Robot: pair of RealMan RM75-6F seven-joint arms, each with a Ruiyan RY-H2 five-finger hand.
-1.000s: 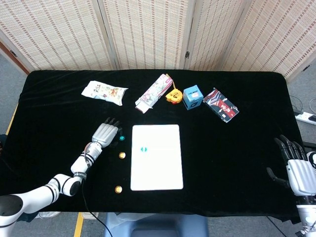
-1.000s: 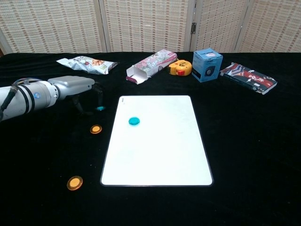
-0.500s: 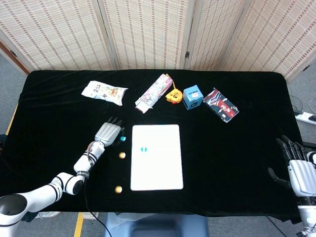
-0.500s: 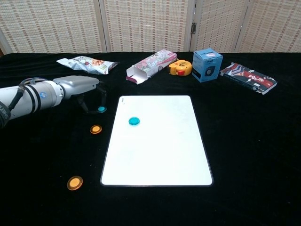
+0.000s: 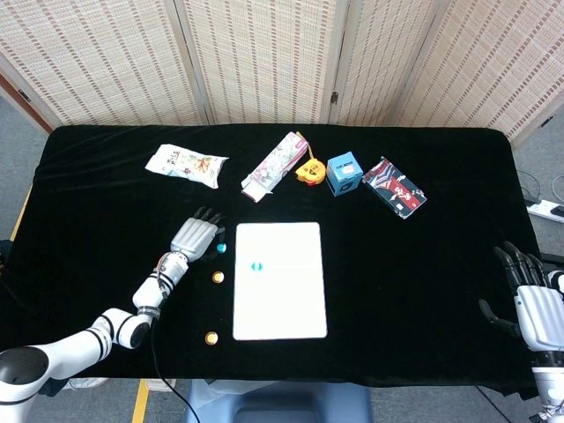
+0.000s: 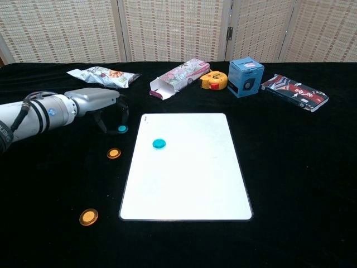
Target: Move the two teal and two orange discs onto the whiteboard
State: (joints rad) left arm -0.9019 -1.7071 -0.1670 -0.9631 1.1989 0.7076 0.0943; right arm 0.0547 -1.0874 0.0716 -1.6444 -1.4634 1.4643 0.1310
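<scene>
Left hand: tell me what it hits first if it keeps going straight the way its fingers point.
Probably the teal disc right at the left hand's fingertips, then the whiteboard's left edge; whether they already touch is unclear.

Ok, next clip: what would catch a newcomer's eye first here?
The whiteboard in the middle of the black table, with one teal disc already on it. Just off its left edge, the left hand has its fingers down around a second teal disc, and two orange discs lie on the cloth nearer the front. The right hand hangs idle at the far right.
</scene>
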